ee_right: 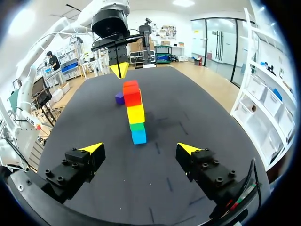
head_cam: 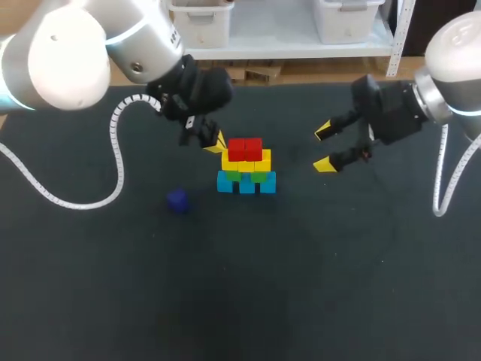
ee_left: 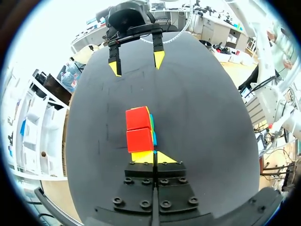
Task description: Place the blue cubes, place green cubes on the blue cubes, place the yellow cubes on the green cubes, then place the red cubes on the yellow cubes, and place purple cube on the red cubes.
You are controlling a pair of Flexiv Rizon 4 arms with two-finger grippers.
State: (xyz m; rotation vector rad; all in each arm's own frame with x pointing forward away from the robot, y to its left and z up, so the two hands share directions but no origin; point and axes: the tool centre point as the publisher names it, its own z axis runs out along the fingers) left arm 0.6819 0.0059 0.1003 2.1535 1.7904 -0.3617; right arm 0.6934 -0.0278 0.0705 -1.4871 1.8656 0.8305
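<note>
1. Where the bench (head_cam: 316, 301) meets its far left corner, my left arm (head_cam: 68, 53) comes in and extends toward the middle.
2. Left of the middle, the purple cube (head_cam: 177, 199) lies alone on the bench. It is a little nearer the front edge than the stack (head_cam: 246, 167), apart from it and touching nothing else.
3. Next comes the left gripper (head_cam: 214, 143), just beside the stack's left end and level with its upper tiers. Its wrist view shows both yellow tips pressed together with nothing between them, so it is closed and empty. Whether the tips touch the cubes I cannot tell.
4. Near the bench's middle, somewhat toward the far edge, stands the stack in four tiers:
   - The blue cubes (head_cam: 246, 183) sit in a row on the bench.
   - The green cubes (head_cam: 242, 175) rest on the blue ones.
   - The yellow cubes (head_cam: 246, 161) rest on the green ones.
   - The red cubes (head_cam: 245, 149) are on top, two of them side by side.
5. Right of the stack and apart from it, the right gripper (head_cam: 323, 148) hangs over the bench with its fingers spread wide, holding nothing. In its wrist view the stack stands ahead of it, end on, with the purple cube beside the far end. My right arm (head_cam: 451, 60) comes in over the far right edge.
</note>
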